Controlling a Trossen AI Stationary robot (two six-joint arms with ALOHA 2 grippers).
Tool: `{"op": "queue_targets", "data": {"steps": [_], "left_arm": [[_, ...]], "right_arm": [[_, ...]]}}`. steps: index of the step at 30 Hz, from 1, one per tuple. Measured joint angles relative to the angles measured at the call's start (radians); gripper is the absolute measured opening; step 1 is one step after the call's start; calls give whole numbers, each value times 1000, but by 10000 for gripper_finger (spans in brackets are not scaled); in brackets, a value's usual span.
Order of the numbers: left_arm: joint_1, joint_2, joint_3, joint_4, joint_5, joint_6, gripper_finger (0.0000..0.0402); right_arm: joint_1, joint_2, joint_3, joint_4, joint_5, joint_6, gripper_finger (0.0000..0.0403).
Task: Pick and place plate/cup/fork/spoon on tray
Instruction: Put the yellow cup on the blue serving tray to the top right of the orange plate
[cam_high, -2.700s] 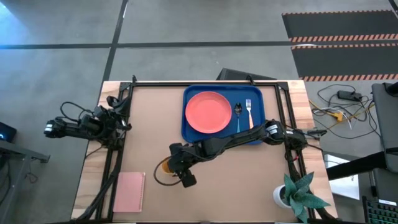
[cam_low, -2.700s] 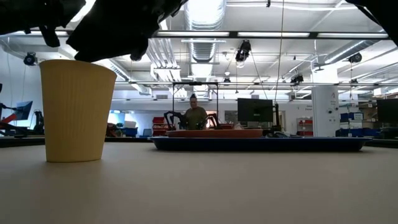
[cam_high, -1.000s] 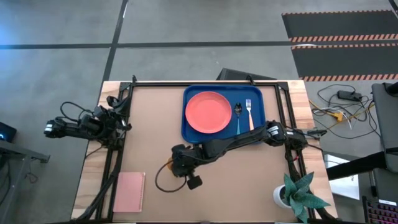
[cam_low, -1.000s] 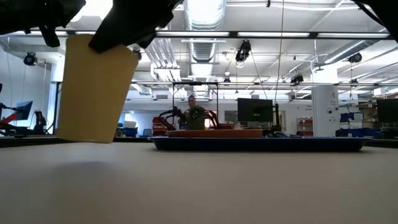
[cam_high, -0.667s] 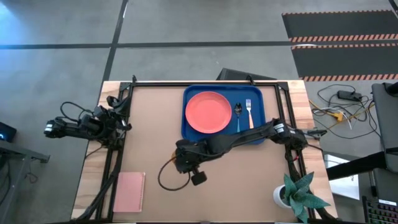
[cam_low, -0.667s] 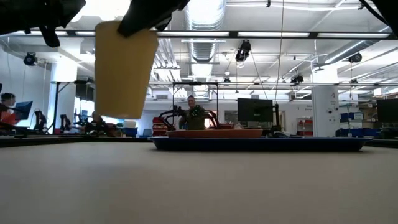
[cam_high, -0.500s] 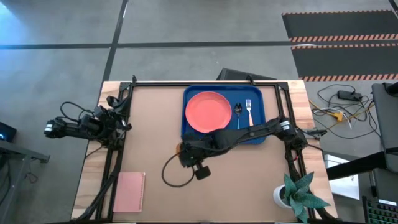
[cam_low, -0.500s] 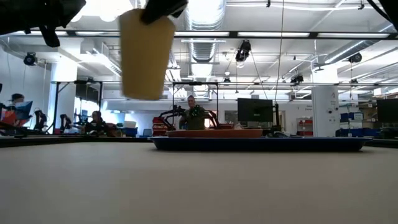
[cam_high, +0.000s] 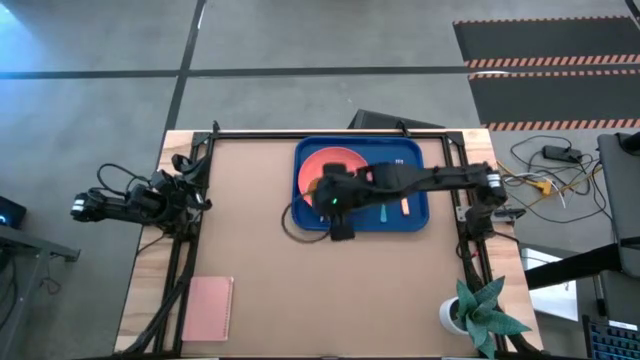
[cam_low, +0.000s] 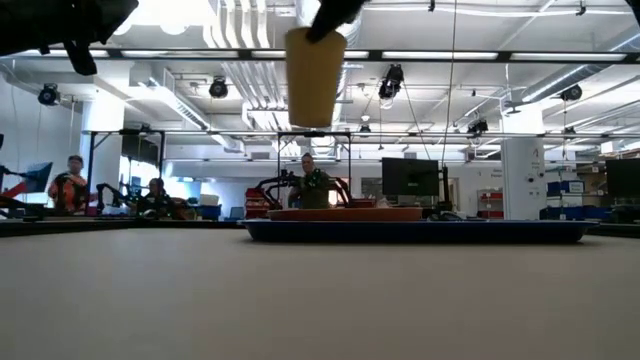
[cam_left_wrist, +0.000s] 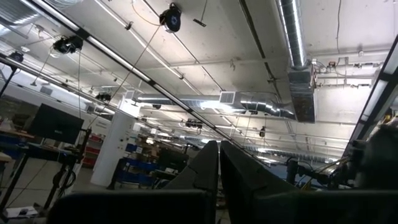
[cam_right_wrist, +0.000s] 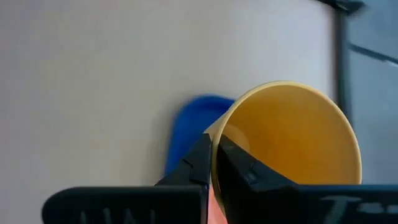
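The orange-yellow cup (cam_low: 315, 75) hangs high above the table with my right gripper (cam_high: 318, 188) shut on it, over the near left part of the blue tray (cam_high: 415, 146). The coral plate (cam_high: 345, 160) lies in the tray, partly under my arm. Beside the plate lie the fork's orange handle (cam_high: 405, 208) and the spoon's blue handle (cam_high: 383, 214); the arm hides their heads. My left gripper (cam_left_wrist: 219, 163) is shut with nothing in it and points up at the ceiling. Its arm rests folded at the table's left edge (cam_high: 140, 200). My right gripper (cam_right_wrist: 212, 144) pinches the cup's wall at the rim (cam_right_wrist: 227, 118), one finger inside the cup and one outside. The fingers come from above, slanting down. The cup hangs below them, lifted clear, mouth up and nearly upright (cam_low: 315, 75).
A pink notebook (cam_high: 208, 308) lies at the near left corner and a potted plant (cam_high: 480, 315) stands at the near right. A black cable loops off my right arm beside the tray (cam_high: 295, 222). People sit in the room beyond the table (cam_low: 315, 185).
My right gripper has carried the cup up and toward the table's far edge and right, from the near middle of the table to above the tray. It has stayed shut on the cup, which has risen well clear of the table.
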Motion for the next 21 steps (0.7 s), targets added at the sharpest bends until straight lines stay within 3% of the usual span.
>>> {"op": "queue_targets", "data": {"steps": [10, 21], "left_arm": [[0, 0, 0, 0, 1, 0, 0], [1, 0, 0, 1, 1, 0, 0]], "right_arm": [[-196, -242, -333, 135, 27, 26, 8], [-495, -487, -692, 260, 26, 134, 8]]}}
